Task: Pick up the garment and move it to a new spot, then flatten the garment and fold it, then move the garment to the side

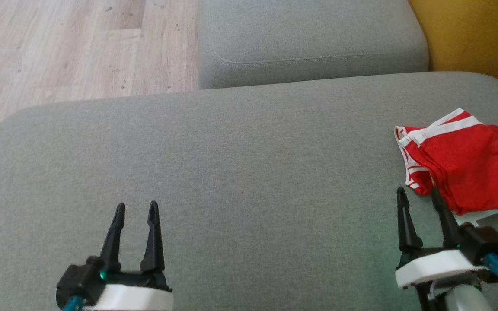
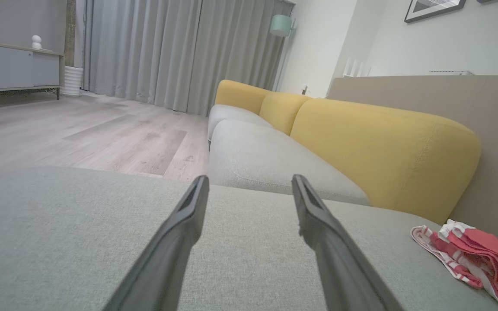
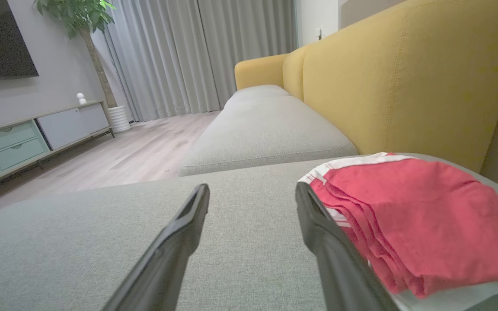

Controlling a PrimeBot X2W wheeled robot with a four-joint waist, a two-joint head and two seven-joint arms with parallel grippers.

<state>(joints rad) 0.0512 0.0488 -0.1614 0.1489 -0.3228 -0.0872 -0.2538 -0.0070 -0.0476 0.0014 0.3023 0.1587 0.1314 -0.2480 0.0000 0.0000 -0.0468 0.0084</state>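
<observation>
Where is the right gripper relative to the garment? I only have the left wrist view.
Observer: In the head view, the right gripper is over the cushion beside the garment, at its near-left corner.
Operator: Is it gripping any cloth?
Observer: No. In the right wrist view the jaws are open with nothing between the fingers; the garment lies just outside one finger.

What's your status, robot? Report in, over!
Left gripper and right gripper both open, empty. Folded red garment, white trim, lies on the grey sofa cushion, right beside the right gripper. Nothing seen blocking it.
</observation>
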